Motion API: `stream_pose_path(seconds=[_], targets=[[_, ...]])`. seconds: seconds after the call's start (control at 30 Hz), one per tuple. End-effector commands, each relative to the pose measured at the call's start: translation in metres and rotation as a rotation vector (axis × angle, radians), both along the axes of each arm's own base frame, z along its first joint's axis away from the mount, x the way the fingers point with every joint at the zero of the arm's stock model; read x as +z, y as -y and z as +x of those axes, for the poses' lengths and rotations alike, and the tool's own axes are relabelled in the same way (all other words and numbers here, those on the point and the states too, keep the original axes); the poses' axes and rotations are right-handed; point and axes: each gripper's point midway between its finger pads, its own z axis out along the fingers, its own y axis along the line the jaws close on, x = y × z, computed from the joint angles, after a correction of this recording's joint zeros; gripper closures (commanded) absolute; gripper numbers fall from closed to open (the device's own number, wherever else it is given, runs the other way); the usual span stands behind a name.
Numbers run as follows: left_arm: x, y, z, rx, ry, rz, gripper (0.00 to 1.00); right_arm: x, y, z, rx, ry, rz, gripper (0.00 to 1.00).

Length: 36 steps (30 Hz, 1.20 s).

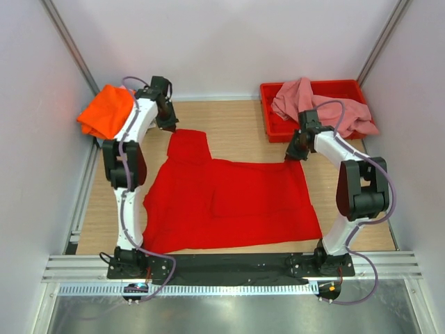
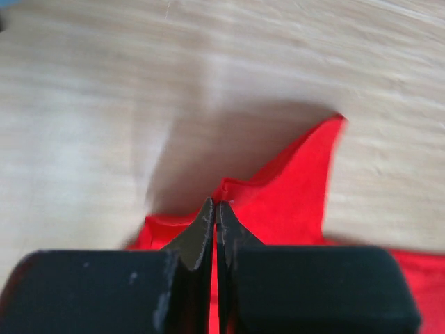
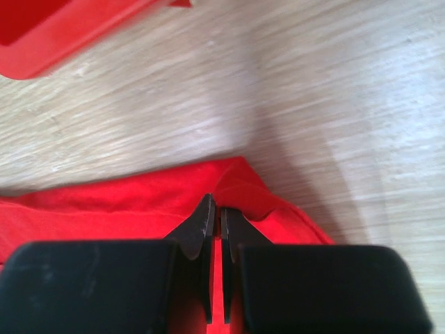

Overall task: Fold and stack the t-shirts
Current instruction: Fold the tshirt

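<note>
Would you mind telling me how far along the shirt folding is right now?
Done, apparently: an orange shirt sits bundled at the far left. In hand: the red shirt lies spread out, with the left gripper and right gripper shut on its far corners, folding unfinished. Left: the pink shirt crumpled over the tray, and the stacking.

The surface is a light wood-grain top, pretty plain. Most of it is taken up by a red t-shirt lying spread out, with a flap doubled over in the middle and one part sticking out toward the far left. A red plastic tray sits on the far right corner. An orange t-shirt is bunched at the far left corner, hanging over the edge a bit.
</note>
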Motion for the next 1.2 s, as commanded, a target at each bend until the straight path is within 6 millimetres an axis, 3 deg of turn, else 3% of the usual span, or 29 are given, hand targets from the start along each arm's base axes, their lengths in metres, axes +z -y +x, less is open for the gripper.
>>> stream_pose_path(seconds=[0.0, 0.03, 0.07, 0.1, 0.17, 0.27, 0.3, 0.33, 0.4, 0.57, 0.9, 1.17], targets=[[0.072, -0.007, -0.030, -0.023, 0.086, 0.011, 1.00, 0.018, 0.012, -0.005, -0.006, 0.013, -0.025, 0.99], [0.075, -0.009, -0.037, -0.021, 0.085, 0.014, 1.00, 0.018, 0.016, -0.007, -0.013, 0.012, -0.025, 0.99], [0.092, -0.011, -0.046, -0.019, 0.112, 0.013, 1.00, 0.012, 0.019, -0.013, -0.017, -0.004, -0.026, 0.99], [0.083, -0.012, -0.058, -0.021, 0.078, 0.018, 1.00, 0.011, 0.022, -0.015, -0.023, -0.006, -0.021, 0.99], [0.100, -0.014, -0.074, -0.021, 0.107, 0.016, 1.00, 0.008, 0.029, -0.023, -0.040, -0.010, -0.011, 0.99], [0.095, -0.019, -0.098, -0.029, 0.086, 0.022, 1.00, 0.007, 0.030, -0.029, -0.042, -0.007, 0.026, 0.99], [0.106, -0.019, -0.105, -0.034, 0.111, 0.021, 1.00, 0.007, 0.030, -0.030, -0.036, -0.006, 0.036, 0.99], [0.099, -0.022, -0.113, -0.040, 0.092, 0.029, 1.00, 0.008, 0.024, -0.030, -0.020, -0.007, 0.062, 0.99], [0.104, -0.023, -0.124, -0.051, 0.107, 0.032, 1.00, 0.007, 0.018, -0.032, 0.001, -0.006, 0.093, 0.99], [0.097, -0.034, -0.156, -0.032, 0.077, 0.064, 1.00, 0.004, 0.027, -0.040, -0.030, -0.012, 0.129, 0.99], [0.105, -0.045, -0.210, 0.026, 0.087, 0.062, 1.00, 0.008, 0.034, -0.055, -0.060, -0.001, 0.132, 0.99], [0.092, -0.061, -0.248, 0.093, 0.033, 0.113, 1.00, 0.007, 0.038, -0.064, -0.090, -0.004, 0.153, 0.99]])
